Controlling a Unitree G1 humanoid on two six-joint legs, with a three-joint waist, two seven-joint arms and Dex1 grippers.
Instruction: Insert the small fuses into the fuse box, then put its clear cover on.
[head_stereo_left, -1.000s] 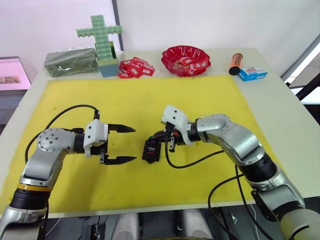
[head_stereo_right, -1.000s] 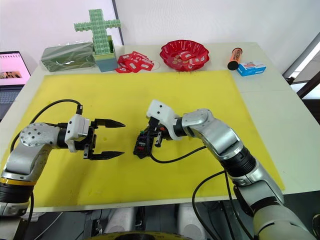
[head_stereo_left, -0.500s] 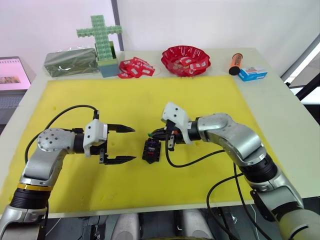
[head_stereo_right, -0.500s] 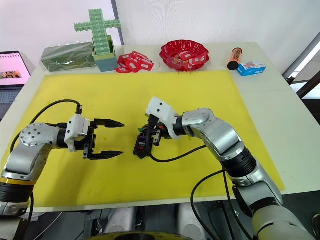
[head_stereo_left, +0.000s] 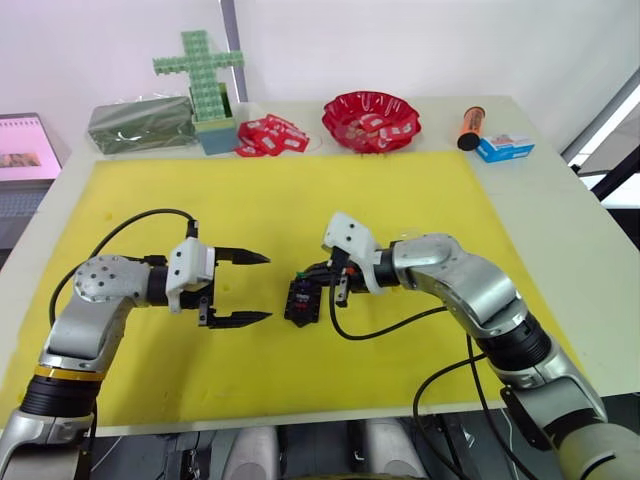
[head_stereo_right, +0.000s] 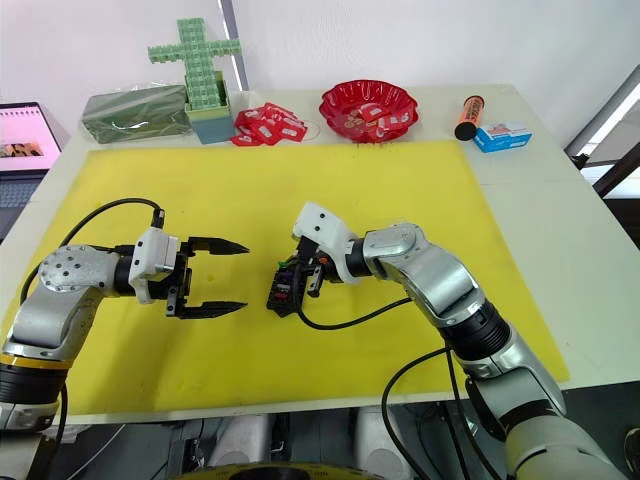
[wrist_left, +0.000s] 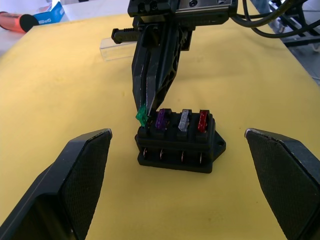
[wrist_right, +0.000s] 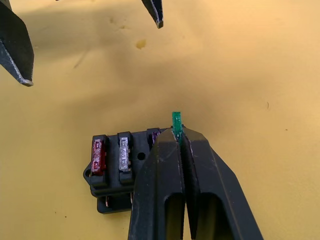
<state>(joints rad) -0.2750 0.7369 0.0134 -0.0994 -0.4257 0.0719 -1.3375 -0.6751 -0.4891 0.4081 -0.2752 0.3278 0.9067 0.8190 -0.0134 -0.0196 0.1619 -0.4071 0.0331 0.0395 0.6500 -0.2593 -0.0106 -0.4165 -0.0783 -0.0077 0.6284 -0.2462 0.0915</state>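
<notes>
The black fuse box (wrist_left: 177, 145) lies mid-mat on the yellow mat (head_stereo_left: 300, 200), also seen as the fuse box (head_stereo_left: 303, 301). Three small fuses stand in its slots: purple (wrist_left: 161, 120), pale grey (wrist_left: 184, 120) and red (wrist_left: 202, 120). My right gripper (wrist_right: 180, 134) is shut on the green fuse (wrist_right: 176, 121), holding it tilted at the box's end slot beside the purple one. I cannot tell if it is seated. My left gripper (head_stereo_left: 268, 288) stands open just left of the box, holding nothing. The clear cover (wrist_left: 117, 50) lies on the mat behind the right gripper.
Along the table's back stand a green brick cross (head_stereo_left: 203, 70), a green wrapped block (head_stereo_left: 140, 123), red-and-white packets (head_stereo_left: 270, 135) and a red bowl (head_stereo_left: 371, 120) with more packets. An orange tube (head_stereo_left: 471, 127) and a blue box (head_stereo_left: 505, 148) sit at back right. A laptop (head_stereo_left: 25, 150) is far left.
My right gripper shifted only slightly over the fuse box, still with the green fuse in it. The left arm and the box have not moved.
</notes>
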